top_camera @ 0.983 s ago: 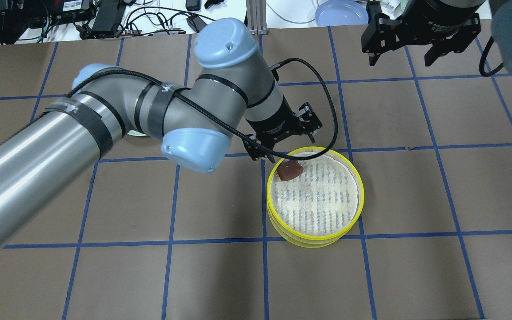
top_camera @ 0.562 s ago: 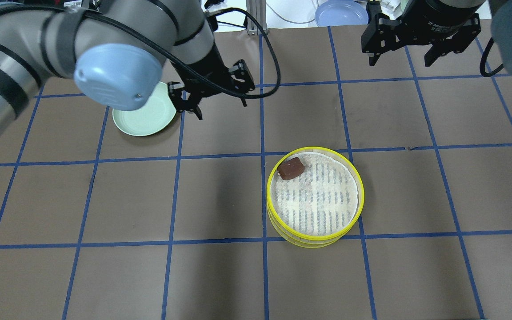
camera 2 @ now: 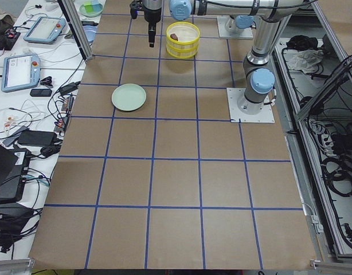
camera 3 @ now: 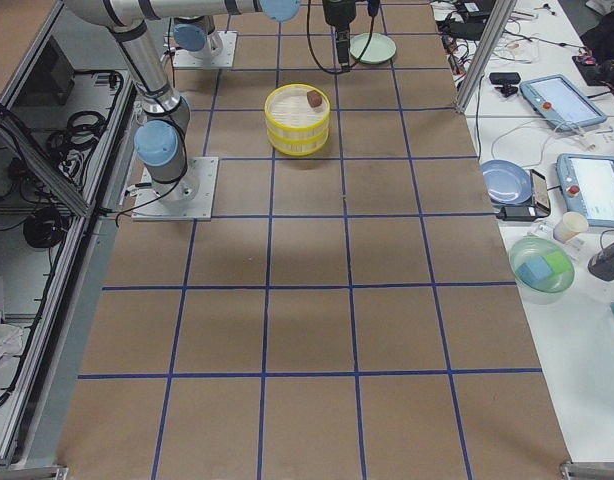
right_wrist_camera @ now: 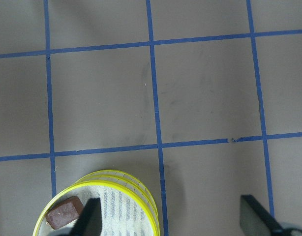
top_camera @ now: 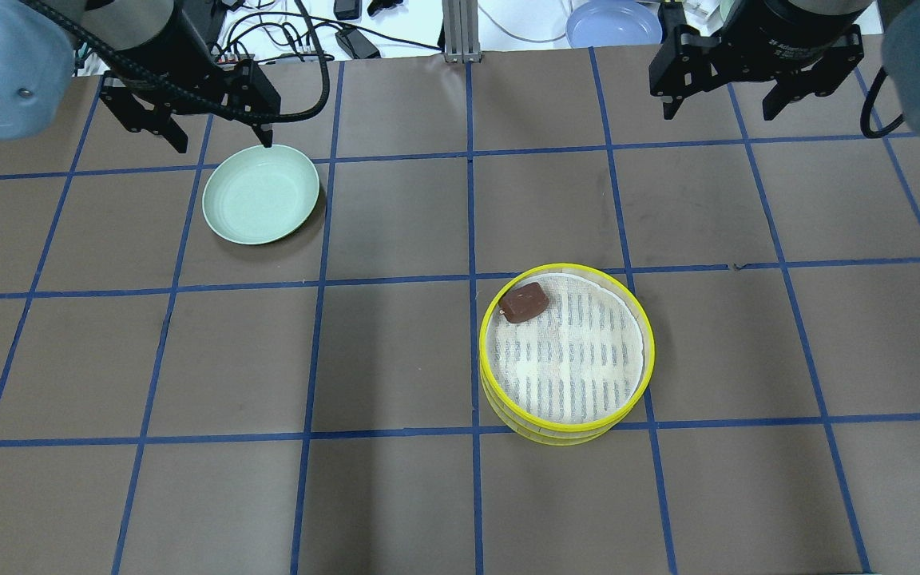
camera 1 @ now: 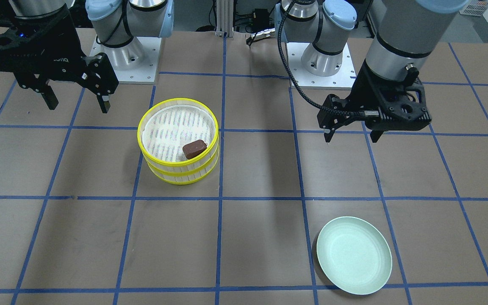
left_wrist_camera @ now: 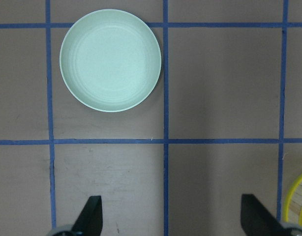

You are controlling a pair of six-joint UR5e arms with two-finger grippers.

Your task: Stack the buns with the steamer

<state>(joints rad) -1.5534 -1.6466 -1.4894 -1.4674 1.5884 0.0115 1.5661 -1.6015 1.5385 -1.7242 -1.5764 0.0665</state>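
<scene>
The steamer (top_camera: 647, 351) is two yellow-rimmed tiers stacked one on the other, right of the table's centre; it also shows in the front view (camera 1: 184, 169). The dark reddish-brown bun (top_camera: 523, 303) lies in the top tier by its rim, also in the front view (camera 1: 195, 149) and the right wrist view (right_wrist_camera: 65, 212). The pale cream bun is not in view. My left gripper (top_camera: 224, 146) is open and empty, just beyond the pale green plate (top_camera: 260, 194). My right gripper (top_camera: 719, 112) is open and empty, high at the far right.
The green plate (left_wrist_camera: 110, 60) is empty in the left wrist view. A lilac plate (top_camera: 613, 22) and cables lie past the table's far edge. Blue tape lines grid the brown table.
My left arm has pulled away from the steamer to the far left, beyond the green plate. The brown bun stays in the top tier. The right arm has not moved.
</scene>
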